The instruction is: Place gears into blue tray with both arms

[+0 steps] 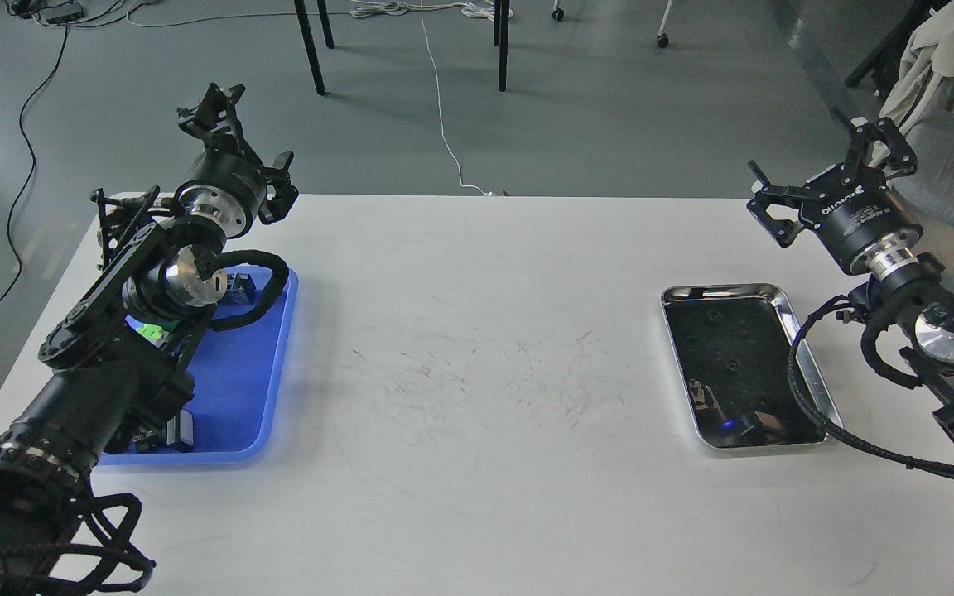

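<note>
The blue tray [241,389] lies at the table's left, half hidden under my left arm. Two tiny black gears [714,316] [732,364] show inside the shiny steel tray [815,389] at the right. My left gripper [247,132] is raised over the table's far left edge, beyond the blue tray, open and empty. My right gripper [816,170] hovers over the far right edge, beyond and right of the steel tray, also open with nothing between its fingers.
In the blue tray sit black blocky parts [238,287] [179,432] and a green switch [148,331], partly covered by my arm. My right arm's cable [808,397] loops over the steel tray's right rim. A chair with cloth [941,50] stands beyond the right edge.
</note>
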Controlling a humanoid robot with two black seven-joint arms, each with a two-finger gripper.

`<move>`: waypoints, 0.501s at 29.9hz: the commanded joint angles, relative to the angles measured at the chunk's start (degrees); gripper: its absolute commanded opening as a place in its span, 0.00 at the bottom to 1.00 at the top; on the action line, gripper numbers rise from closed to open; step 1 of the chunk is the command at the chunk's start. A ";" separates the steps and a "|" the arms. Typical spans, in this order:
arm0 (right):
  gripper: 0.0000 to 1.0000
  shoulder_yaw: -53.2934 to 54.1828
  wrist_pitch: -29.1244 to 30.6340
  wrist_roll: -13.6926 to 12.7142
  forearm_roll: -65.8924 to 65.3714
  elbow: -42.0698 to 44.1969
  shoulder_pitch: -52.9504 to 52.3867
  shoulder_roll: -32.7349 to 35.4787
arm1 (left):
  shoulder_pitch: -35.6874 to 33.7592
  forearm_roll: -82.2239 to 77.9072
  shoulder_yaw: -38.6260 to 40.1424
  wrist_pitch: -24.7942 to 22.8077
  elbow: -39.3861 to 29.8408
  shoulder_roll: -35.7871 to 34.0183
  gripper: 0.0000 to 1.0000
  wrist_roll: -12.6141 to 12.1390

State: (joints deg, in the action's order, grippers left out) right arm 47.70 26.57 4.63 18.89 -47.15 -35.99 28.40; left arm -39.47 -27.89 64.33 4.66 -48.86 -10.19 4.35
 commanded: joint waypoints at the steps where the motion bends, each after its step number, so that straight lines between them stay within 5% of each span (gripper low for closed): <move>1: 0.99 -0.41 -0.21 -0.06 -2.19 0.21 -1.70 0.34 | -0.08 -0.32 -0.08 0.09 0.00 0.00 0.98 0.04; 12: 0.99 -12.09 -0.03 -1.20 -7.46 0.48 -10.58 1.83 | 0.27 -0.50 -0.08 0.09 0.00 -0.62 0.98 0.04; 15: 0.99 -15.87 -0.03 -4.18 -12.63 -0.22 -15.23 4.38 | 0.01 -0.50 0.00 0.18 0.00 -0.62 0.98 0.04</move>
State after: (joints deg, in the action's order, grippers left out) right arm 35.23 26.52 2.86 10.53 -46.76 -47.25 30.69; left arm -39.22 -28.39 64.25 4.76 -48.86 -10.81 4.40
